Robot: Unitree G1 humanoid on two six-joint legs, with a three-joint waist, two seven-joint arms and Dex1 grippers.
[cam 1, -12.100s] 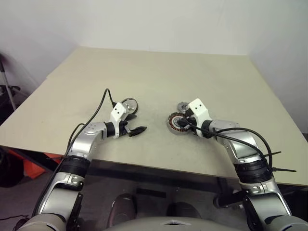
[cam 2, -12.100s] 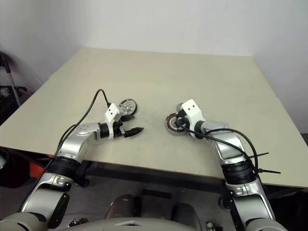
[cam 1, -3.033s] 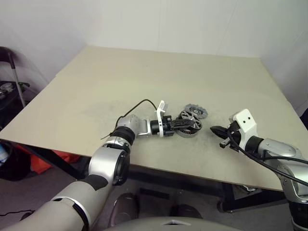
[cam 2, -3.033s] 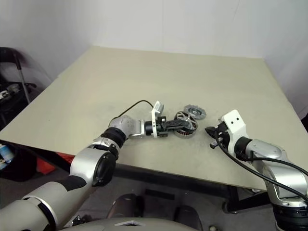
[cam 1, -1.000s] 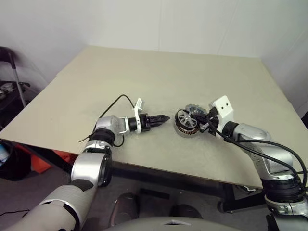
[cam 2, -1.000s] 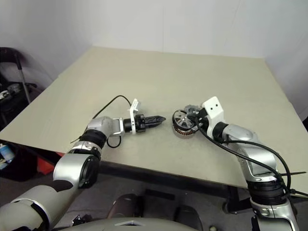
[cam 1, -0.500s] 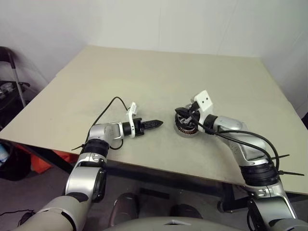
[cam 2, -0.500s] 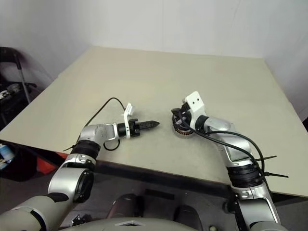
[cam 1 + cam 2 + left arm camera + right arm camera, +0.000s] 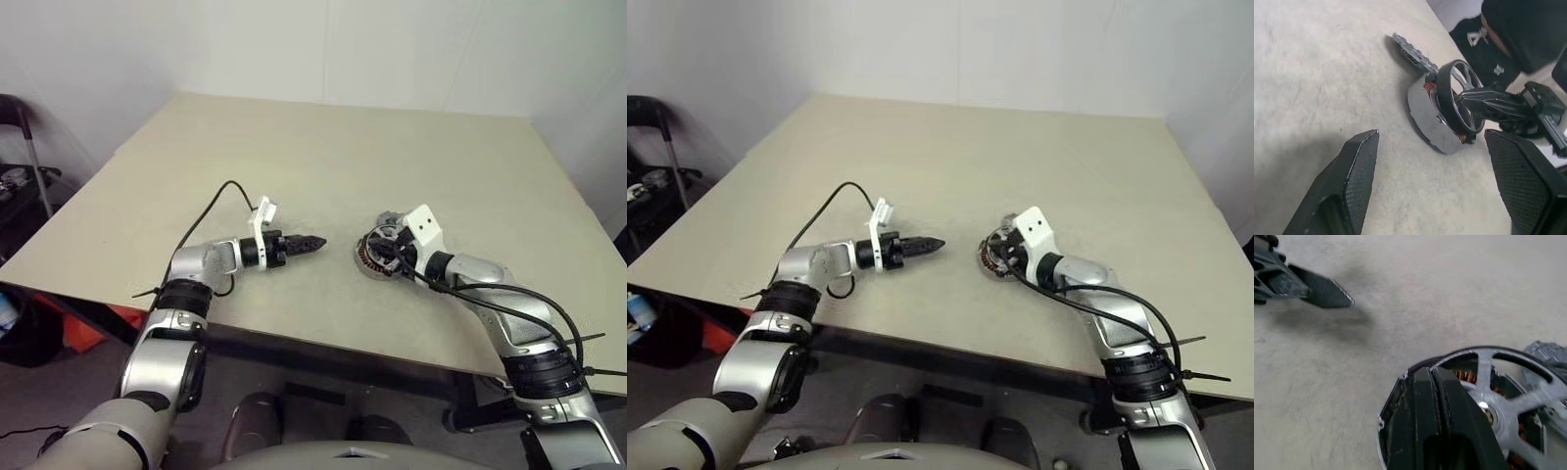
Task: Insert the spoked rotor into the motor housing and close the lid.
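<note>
Landmark for all positions: motor housing (image 9: 1422, 115), lying flat on the beige table (image 9: 323, 147), towards the near edge.

Spoked rotor (image 9: 1483, 369): a dark-rimmed wheel with silver spokes and a silver hub. It sits on top of the housing and is off-centre, shifted towards the back right. Copper coils show through the gaps between the spokes. In the left wrist view the dark rim stands proud of the housing wall, not sunk flush, and a strip of coil shows under its edge.

Lid (image 9: 1410, 51): a grey disc with a toothed edge. It lies flat on the table just behind the housing, on the far side from the robot. Its edge is very close to the housing wall; I cannot tell whether they touch. Nothing holds it.

Right gripper (image 9: 1430, 374): the two black fingers are pressed together with no gap between them and nothing clamped. They reach in from the housing's right and lie across the rotor's face, tips at its rim on the side facing the left arm. They appear to rest on the rotor.

Left gripper (image 9: 315, 240): it is to the left of the housing, clearly apart from it, just above the table and pointing towards the housing. Its fingers are spread wide and empty; from its wrist camera the housing and rotor are framed between them.
</note>
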